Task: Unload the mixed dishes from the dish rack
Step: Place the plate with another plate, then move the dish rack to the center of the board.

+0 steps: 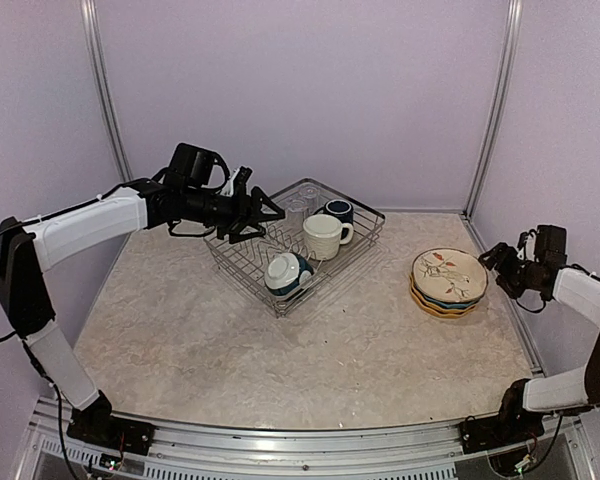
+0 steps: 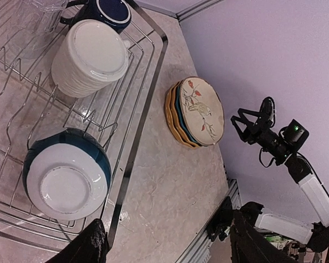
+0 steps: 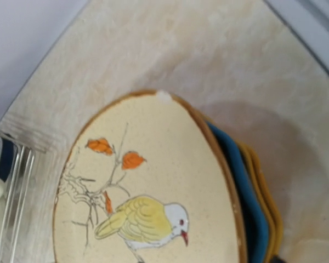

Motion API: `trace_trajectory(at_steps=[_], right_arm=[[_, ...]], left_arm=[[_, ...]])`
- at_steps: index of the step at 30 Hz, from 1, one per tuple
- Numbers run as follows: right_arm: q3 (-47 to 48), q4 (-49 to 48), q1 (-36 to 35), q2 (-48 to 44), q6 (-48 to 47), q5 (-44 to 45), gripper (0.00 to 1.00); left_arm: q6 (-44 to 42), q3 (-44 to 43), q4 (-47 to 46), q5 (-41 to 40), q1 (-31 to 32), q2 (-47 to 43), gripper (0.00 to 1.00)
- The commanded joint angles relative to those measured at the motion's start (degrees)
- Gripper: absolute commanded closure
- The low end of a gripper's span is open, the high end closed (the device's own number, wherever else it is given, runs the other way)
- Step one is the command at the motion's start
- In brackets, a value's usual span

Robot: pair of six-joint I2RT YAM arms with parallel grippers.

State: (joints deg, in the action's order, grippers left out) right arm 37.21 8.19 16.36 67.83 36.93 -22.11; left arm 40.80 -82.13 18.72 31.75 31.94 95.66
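In the top view the dish rack (image 1: 242, 278) sits on the marbled surface (image 1: 280, 380) a little left of the frame's centre, turned corner-on. The teal-and-white bowl (image 1: 287, 272) leans tilted among the dividers at the rack's lower corner, its white underside facing the left wrist camera. The cream mug (image 1: 323, 236) is in the middle of the rack and appears to stand mouth-down. Behind it, toward the rack's upper corner, are the navy mug (image 1: 338, 210) and the clear glasses (image 1: 300, 208).

At the right of the frame, well apart from the rack, four plates lie stacked on the surface. The cream bird-pattern plate (image 1: 448, 272) is on top, with a blue plate (image 3: 247, 181) under it and two yellow plates (image 3: 266, 203) at the bottom.

The left pincer (image 1: 265, 212) hangs over the rack's upper-left side, its fingers (image 2: 93, 244) spread wide with nothing between them. The right pincer (image 1: 492, 257) is at the right edge of the frame, just beside the stack and clear of it. In the left wrist view its jaws look spread and empty.
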Motion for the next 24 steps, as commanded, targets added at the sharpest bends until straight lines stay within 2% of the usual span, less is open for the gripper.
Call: trace_trajectory(at_steps=[1,8,13,19,24], right_arm=[[2.51,4.22,0.58,-2.59,-3.89,3.23,0.17],[2.85,4.89,0.58,-4.47,-6.3,1.85,0.05],[1.42,2.68,0.43,-3.32,-6.99,-2.66,0.04],[0.91,2.07,-0.16,-2.21,-8.63,-3.45,0.04],[1.32,1.86,-1.0,-2.29,-9.77,-3.05,0.04]], left_arm=[[-4.22,-3.65,7.72,-4.09,1.08,2.39,0.27],[-6.71,-8.02,13.27,-8.14,2.5,5.62,0.27],[-7.75,-11.29,15.17,-9.38,2.68,8.26,0.27],[-9.52,-17.14,19.57,-12.01,2.69,12.87,0.27],[-9.5,-20.66,25.02,-18.39,2.69,15.96,0.28]])
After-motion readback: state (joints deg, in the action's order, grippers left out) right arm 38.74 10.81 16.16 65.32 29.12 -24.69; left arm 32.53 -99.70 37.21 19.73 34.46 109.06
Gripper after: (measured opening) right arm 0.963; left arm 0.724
